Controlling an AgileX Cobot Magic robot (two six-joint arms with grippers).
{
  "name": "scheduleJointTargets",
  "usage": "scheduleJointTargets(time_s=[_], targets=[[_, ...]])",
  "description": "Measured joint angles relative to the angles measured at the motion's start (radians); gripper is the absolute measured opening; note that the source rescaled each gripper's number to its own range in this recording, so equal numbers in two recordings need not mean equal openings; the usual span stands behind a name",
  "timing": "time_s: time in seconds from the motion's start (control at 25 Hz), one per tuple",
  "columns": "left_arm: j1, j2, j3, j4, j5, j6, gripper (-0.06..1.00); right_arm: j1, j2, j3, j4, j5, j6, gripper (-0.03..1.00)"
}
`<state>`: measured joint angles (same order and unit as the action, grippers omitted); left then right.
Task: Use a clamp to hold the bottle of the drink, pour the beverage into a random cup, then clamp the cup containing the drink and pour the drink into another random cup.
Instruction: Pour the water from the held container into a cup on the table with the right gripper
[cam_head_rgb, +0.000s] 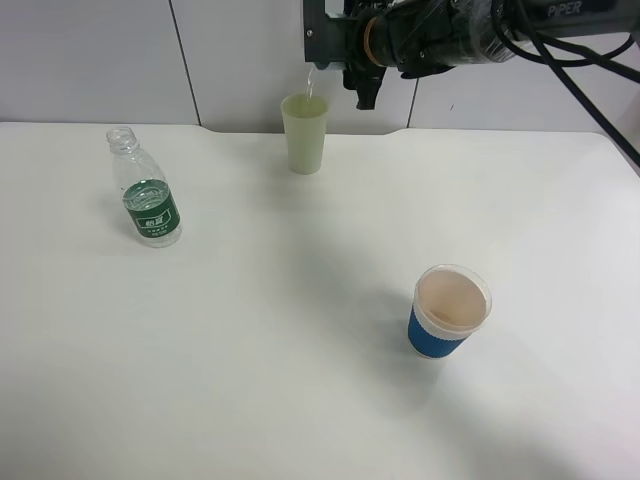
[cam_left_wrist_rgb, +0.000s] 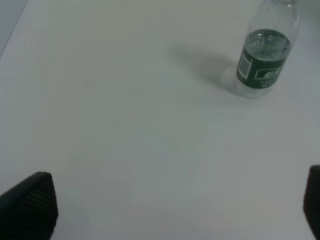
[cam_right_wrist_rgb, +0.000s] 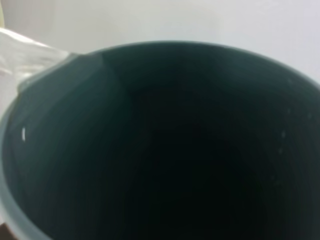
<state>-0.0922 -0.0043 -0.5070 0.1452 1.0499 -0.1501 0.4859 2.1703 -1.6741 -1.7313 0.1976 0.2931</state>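
My right gripper (cam_head_rgb: 350, 50) is high at the back, shut on the teal cup (cam_right_wrist_rgb: 65, 100), which is tipped on its side. Its dark inside fills the right wrist view. A thin stream of clear beverage (cam_head_rgb: 312, 84) runs over the cup's rim (cam_right_wrist_rgb: 30, 50) into the pale yellow-green cup (cam_head_rgb: 305, 135) standing upright just below. The bottle (cam_head_rgb: 145, 190) stands upright and uncapped at the left, also seen from the left wrist (cam_left_wrist_rgb: 262, 55), with some liquid in it. My left gripper (cam_left_wrist_rgb: 170, 205) is open and empty, away from the bottle.
A blue-sleeved paper cup (cam_head_rgb: 450, 312) stands at the front right of the white table (cam_head_rgb: 300, 350). The right arm's cables hang over the back right corner. A white wall runs behind the table.
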Motion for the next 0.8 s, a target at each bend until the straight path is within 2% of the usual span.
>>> scheduleJointTargets(time_s=[0.8], targets=[[0.0, 0.0, 0.0, 0.0, 0.0, 0.0, 1.0, 0.0, 0.0, 0.0, 0.0, 0.0, -0.028, 0.0]])
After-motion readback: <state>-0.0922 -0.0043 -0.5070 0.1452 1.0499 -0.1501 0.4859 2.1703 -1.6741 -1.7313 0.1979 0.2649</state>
